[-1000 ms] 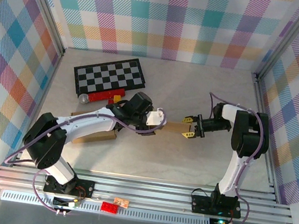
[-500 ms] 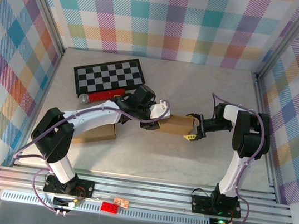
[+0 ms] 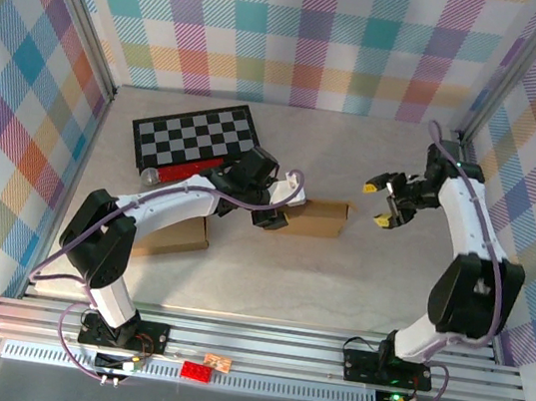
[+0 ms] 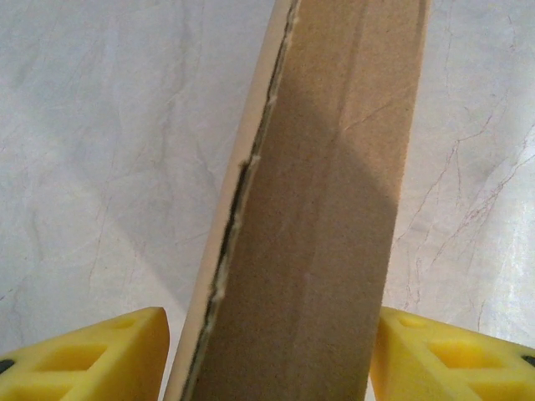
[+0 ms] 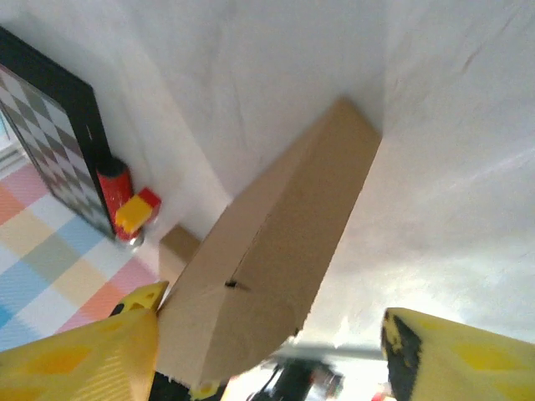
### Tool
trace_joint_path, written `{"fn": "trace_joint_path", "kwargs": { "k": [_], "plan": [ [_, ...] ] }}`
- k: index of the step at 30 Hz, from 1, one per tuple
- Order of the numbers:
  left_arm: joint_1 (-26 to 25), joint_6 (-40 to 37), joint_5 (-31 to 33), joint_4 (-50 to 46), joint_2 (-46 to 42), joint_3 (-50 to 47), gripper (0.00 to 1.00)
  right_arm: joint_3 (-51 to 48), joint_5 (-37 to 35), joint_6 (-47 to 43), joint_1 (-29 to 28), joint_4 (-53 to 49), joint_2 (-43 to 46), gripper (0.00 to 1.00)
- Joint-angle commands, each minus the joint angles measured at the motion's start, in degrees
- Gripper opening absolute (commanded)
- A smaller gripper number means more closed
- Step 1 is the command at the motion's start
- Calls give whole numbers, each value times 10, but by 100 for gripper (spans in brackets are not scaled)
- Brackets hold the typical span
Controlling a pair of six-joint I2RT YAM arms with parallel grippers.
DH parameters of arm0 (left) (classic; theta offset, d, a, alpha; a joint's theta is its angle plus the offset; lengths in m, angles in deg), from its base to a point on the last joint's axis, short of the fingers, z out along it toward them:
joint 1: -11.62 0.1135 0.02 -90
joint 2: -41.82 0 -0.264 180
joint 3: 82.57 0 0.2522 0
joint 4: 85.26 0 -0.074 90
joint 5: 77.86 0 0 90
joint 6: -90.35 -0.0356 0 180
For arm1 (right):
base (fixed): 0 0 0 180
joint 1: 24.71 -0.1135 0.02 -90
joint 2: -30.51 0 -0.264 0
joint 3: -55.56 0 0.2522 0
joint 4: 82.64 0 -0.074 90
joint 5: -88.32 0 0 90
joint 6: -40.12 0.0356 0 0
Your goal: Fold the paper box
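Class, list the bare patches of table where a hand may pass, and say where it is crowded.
Free: the near strip between the paper box and the front rail; the back, right of the checkerboard. Crowded: the left, around checkerboard, folded cardboard box and left gripper.

The left arm (image 3: 161,207) and right arm (image 3: 468,215) have white links between bulky black joints, and a thin purple cable (image 3: 298,180) runs along each. The left hand (image 3: 273,220) and right hand (image 3: 376,204) are black, with yellow fingers (image 4: 92,359) showing triangular cut-outs.

Left end effector (image 3: 273,220) at paper box (image 3: 322,219), right end effector (image 3: 374,203) open
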Motion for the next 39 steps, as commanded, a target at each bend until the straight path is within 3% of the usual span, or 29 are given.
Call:
{"fn": "trace_joint_path", "kwargs": {
  "k": [1, 4, 6, 9, 11, 18, 39],
  "plan": [
    [6, 7, -18, -13, 11, 17, 62, -9, -169, -94, -17, 12, 79, 62],
    [8, 6, -19, -18, 12, 19, 63, -72, -218, -216, -63, 114, 153, 52],
    [9, 7, -24, -24, 14, 23, 64, -93, -197, -292, -84, 142, 167, 48],
    [13, 7, -28, -34, 19, 29, 66, -103, -139, -374, -98, 158, 170, 47],
    [15, 8, -32, -38, 22, 34, 66, -105, -133, -405, -105, 163, 164, 53],
    [17, 8, -38, -45, 35, 48, 67, -91, -137, -432, -143, 130, 111, 62],
    [19, 10, -45, -54, 42, 63, 63, -117, -181, -429, -171, 161, 66, 59]
  ]
}}
